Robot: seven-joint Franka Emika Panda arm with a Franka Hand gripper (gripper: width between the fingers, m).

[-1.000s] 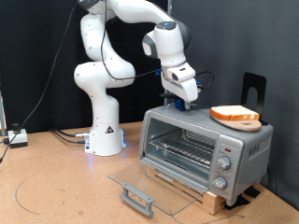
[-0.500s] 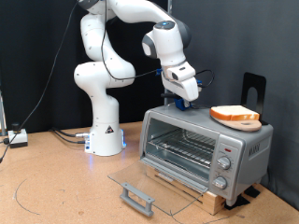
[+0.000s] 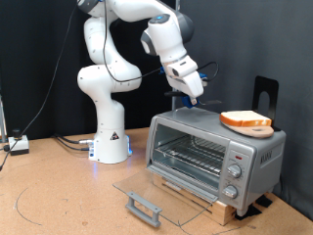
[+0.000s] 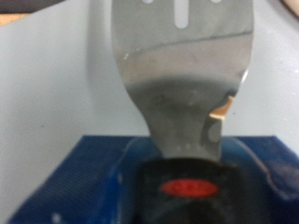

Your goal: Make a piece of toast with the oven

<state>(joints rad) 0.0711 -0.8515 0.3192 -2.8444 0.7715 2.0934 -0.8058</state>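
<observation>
One two-finger gripper (image 3: 192,95) clamps a metal spatula (image 4: 182,75) above the silver-grey toaster oven (image 3: 213,152), glass door down; golden-crusted toast (image 3: 245,121) rests on top.

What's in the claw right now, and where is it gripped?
A metal spatula, held by its black handle in the claw above the oven.

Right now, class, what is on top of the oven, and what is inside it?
On top of the oven sits a round plate with the toast. Inside, only a wire rack shows through the open door; the back corners are too dark to see.
</observation>
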